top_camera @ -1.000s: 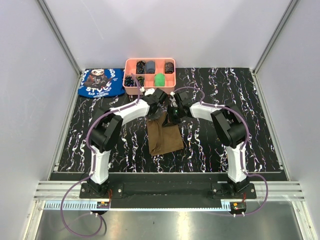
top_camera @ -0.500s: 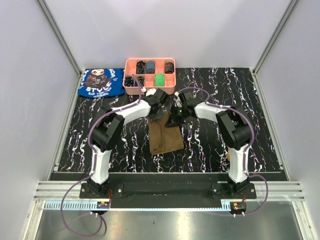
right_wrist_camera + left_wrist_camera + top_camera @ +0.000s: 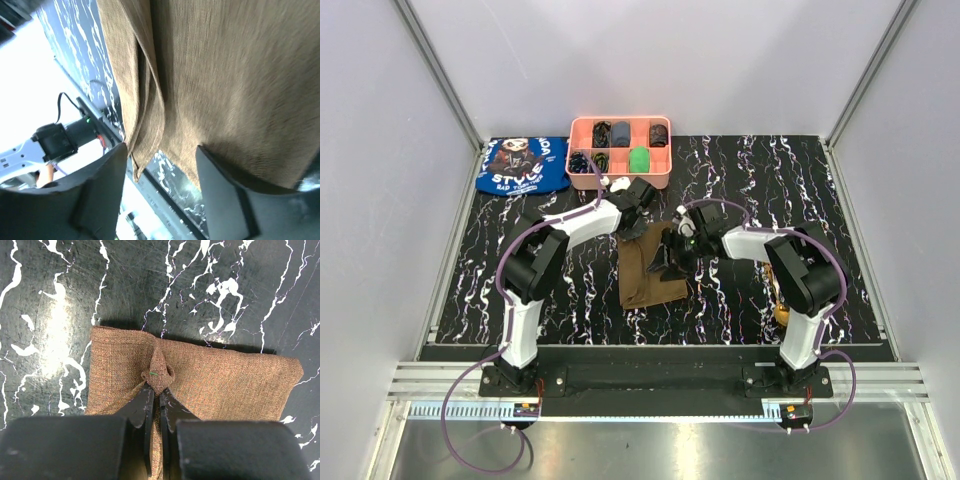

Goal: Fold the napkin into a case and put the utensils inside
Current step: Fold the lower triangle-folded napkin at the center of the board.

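Observation:
The olive-brown napkin [image 3: 648, 280] lies in a broad rectangle at the table's middle, and it fills much of the left wrist view as napkin [image 3: 225, 380]. My left gripper [image 3: 636, 216] [image 3: 156, 389] is shut on a small bunch of cloth at the napkin's far edge. The right gripper [image 3: 669, 257] [image 3: 160, 150] hangs open over the napkin's right side, with layered cloth edges [image 3: 145, 100] showing between its fingers. A small gold-brown piece [image 3: 781, 314], probably one of the utensils, peeks out beside the right arm's lower link.
The pink compartment tray [image 3: 620, 183] with dark and green small items stands at the back, just beyond the left gripper. A blue printed cloth [image 3: 520, 165] lies at the back left. Black marbled table [image 3: 840, 230] spreads around the napkin.
The right gripper has opened and moved from the napkin's far edge toward the near side, over its right part. The left gripper stays pinched on the far edge.

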Robot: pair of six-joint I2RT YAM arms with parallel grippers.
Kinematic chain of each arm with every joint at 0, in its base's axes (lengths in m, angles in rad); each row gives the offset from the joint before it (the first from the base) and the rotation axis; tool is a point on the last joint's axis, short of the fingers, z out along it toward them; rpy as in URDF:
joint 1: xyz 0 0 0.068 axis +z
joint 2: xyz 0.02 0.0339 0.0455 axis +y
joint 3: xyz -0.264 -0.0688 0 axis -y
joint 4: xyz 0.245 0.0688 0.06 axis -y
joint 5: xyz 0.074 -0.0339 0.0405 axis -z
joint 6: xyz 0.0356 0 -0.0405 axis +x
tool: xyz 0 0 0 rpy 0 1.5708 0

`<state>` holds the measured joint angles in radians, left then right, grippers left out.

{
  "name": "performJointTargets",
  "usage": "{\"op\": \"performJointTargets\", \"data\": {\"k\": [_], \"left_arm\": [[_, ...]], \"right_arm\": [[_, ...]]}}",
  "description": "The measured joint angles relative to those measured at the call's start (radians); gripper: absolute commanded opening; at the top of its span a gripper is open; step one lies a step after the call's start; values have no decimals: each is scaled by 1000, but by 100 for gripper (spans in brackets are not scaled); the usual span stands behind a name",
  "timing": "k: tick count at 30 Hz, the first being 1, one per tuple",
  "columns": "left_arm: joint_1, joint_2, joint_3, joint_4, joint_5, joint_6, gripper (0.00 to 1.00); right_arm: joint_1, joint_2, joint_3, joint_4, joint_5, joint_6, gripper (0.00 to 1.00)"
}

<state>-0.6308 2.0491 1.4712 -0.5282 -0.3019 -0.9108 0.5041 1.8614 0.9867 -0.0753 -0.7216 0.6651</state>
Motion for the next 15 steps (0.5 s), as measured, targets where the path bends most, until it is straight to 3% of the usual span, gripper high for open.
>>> {"op": "performJointTargets", "data": {"k": [7,15], "left_arm": [[0,0,0,0,2,-7,6],[0,0,0,0,3,-6,6]], "right_arm": [[64,0,-29,80,-33,50,71],[101,25,-29,150,-48,98,57]]}}
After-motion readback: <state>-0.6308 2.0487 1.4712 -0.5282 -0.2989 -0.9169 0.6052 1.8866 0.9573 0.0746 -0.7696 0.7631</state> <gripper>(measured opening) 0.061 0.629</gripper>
